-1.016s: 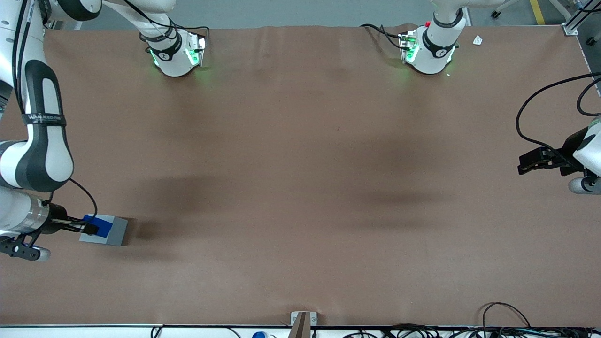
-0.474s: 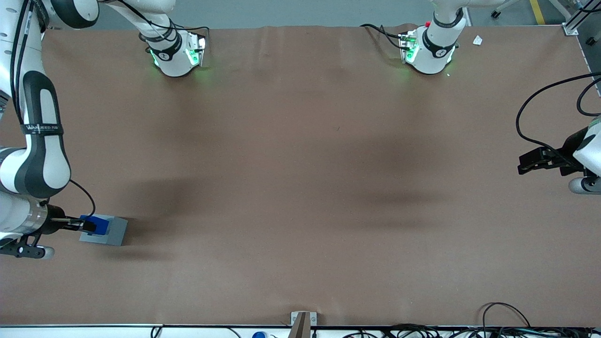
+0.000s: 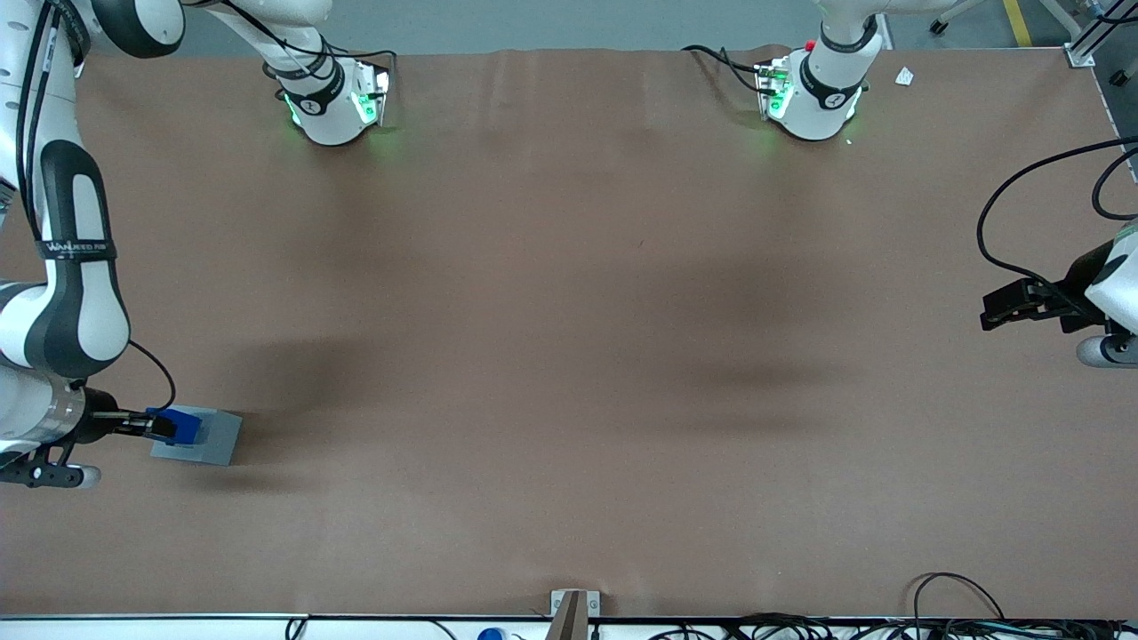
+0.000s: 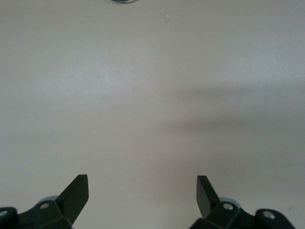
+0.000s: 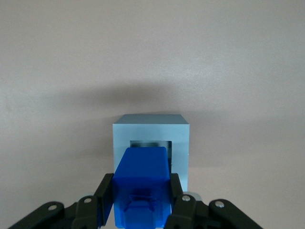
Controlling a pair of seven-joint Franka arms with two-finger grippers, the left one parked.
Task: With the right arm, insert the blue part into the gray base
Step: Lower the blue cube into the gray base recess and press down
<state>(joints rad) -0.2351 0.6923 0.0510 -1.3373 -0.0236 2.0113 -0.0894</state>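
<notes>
Landmark: the gray base (image 3: pixel 197 436), a light gray square block sitting flat on the brown table (image 3: pixel 569 356), out at the working arm's end and fairly close to the front camera.

Gray base, close up: in the right wrist view the gray base (image 5: pixel 151 143) shows a square recess in its top, with part of the dark opening visible just past the blue block's leading edge.

Blue part: the blue part (image 3: pixel 182 425) is held above the base, over the edge of it that faces the arm's wrist. In the wrist view the blue part (image 5: pixel 141 186) hangs over the recess and hides most of it; I cannot tell whether it touches the base.

Gripper: the gripper (image 3: pixel 164 427) is clamped on the blue part, one black finger (image 5: pixel 177 200) pressed against each side of it, right over the base.

Right arm: the right arm (image 3: pixel 67 293) comes down to the base from the table's end, its silver wrist just beside the base.
</notes>
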